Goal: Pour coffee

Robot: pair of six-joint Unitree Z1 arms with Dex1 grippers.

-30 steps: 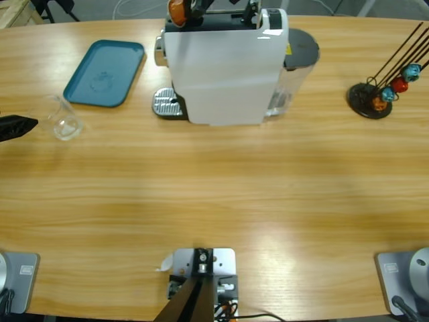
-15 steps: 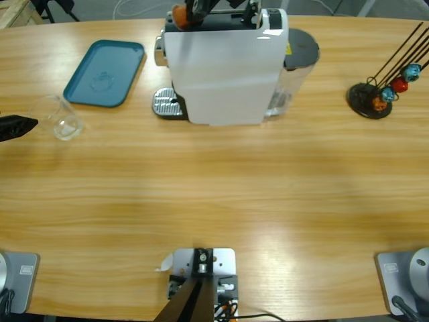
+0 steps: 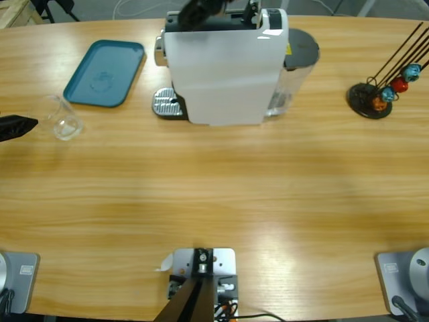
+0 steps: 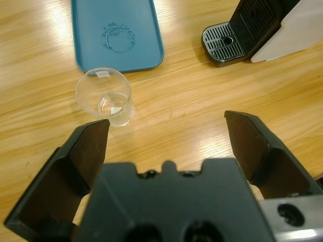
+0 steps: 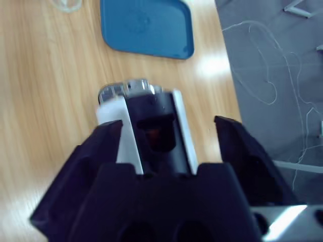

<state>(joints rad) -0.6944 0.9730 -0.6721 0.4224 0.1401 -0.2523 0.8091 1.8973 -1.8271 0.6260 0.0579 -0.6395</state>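
The clear glass cup (image 3: 64, 119) (image 4: 104, 102) stands on the table, just in front of the blue tray (image 3: 106, 72) (image 4: 117, 33), and looks empty. No coffee shows. My left gripper (image 3: 16, 125) (image 4: 166, 123) is open at the table's left edge, a short way from the cup and pointing at it. The white coffee machine (image 3: 224, 67) stands at the back middle. My right gripper (image 3: 201, 9) (image 5: 166, 128) hovers open over the machine's top slot (image 5: 154, 132). Inside the slot something orange (image 5: 151, 133) shows.
The machine's metal drip grate (image 3: 163, 102) (image 4: 228, 43) sticks out toward the cup's side. A black capsule stand (image 3: 371, 99) with coloured capsules sits at the right. Bare wood fills the table's front half.
The orange capsule at my right gripper above the machine no longer shows in the high view. That gripper has shifted slightly. The left gripper and the cup have stayed put.
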